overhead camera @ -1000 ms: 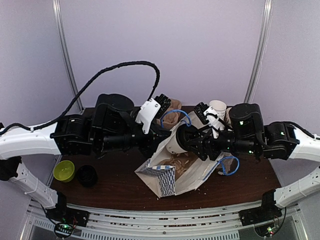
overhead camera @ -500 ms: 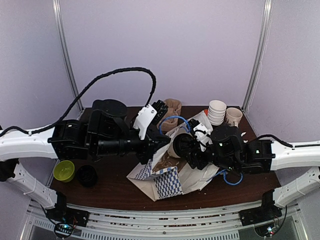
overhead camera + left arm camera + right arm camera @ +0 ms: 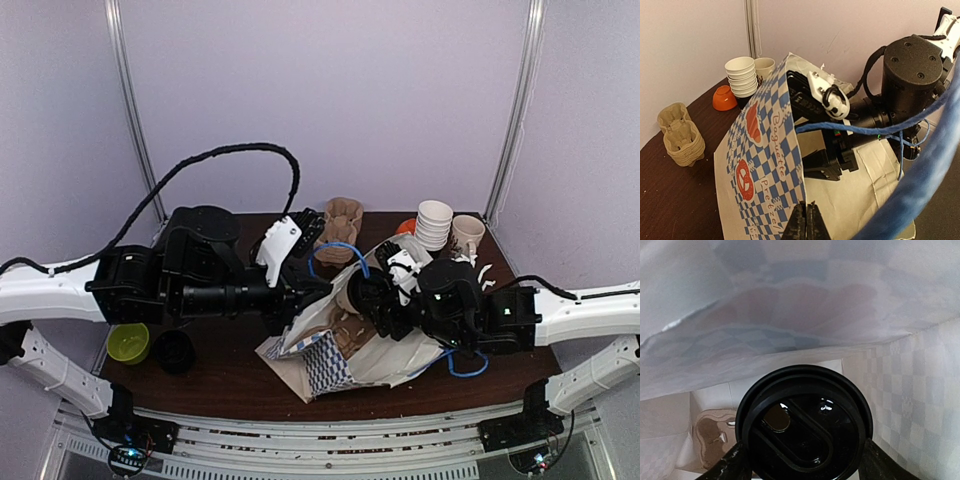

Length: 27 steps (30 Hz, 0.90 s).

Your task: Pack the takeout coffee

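The takeout coffee cup's black lid [image 3: 805, 430] fills the right wrist view, held between my right gripper's [image 3: 804, 461] two fingers. Cup and gripper sit inside the mouth of the blue-and-white checked paper bag [image 3: 330, 360]. Deep in the bag lies a brown pulp carrier tray [image 3: 712, 437]. From above, the cup [image 3: 346, 296] is at the bag's opening with the right gripper [image 3: 364, 297] to the right of it. My left gripper [image 3: 807, 222] is shut on the bag's upper edge [image 3: 790, 165] and holds the mouth open. The left gripper [image 3: 305, 296] is left of the cup.
A stack of pulp trays [image 3: 343, 216] stands at the table's back, with a white cup stack [image 3: 434, 222], a mug [image 3: 466, 233] and an orange bowl [image 3: 405, 226] to its right. A green bowl [image 3: 127, 342] and a black cup [image 3: 173, 350] sit front left. The bag's blue handle [image 3: 920, 175] crosses the left wrist view.
The right arm has moved down with the cup, deeper into the bag's mouth. The left arm has moved a little toward the table's front.
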{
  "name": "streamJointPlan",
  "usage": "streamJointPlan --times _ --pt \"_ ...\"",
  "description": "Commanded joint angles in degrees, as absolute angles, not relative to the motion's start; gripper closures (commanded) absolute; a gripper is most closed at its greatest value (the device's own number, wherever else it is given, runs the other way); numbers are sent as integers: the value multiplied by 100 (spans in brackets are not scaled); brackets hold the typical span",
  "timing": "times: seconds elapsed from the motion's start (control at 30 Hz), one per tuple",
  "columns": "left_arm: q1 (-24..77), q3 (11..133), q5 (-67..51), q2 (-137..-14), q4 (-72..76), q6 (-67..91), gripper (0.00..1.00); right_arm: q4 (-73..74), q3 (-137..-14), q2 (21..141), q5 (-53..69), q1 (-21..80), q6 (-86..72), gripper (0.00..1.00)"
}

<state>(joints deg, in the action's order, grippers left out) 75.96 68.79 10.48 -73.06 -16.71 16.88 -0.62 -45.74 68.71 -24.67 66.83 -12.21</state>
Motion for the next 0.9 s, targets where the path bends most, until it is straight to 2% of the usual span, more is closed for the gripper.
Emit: streamJointPlan --times 0.0,0.2,0.5,0.73,0.87 --pt "7629 6863 1082 -7217 -1715 1714 100 -211 -4450 6904 -2340 6664 -1325 57" --pt "7628 6898 953 -7214 -1894 1676 100 -24 -4256 6599 -2007 6668 -1178 57" --pt "7629 7175 45 -7653 -1925 1253 100 -253 -3665 5668 -1701 6677 -1028 57" --pt "7629 7530 -275 -8077 -1968 1204 100 27 -3725 5681 -1789 6769 -1031 57" --pt "7629 7627 -197 -8112 -2006 1228 100 -18 -3606 5404 -1416 6829 -1009 57"
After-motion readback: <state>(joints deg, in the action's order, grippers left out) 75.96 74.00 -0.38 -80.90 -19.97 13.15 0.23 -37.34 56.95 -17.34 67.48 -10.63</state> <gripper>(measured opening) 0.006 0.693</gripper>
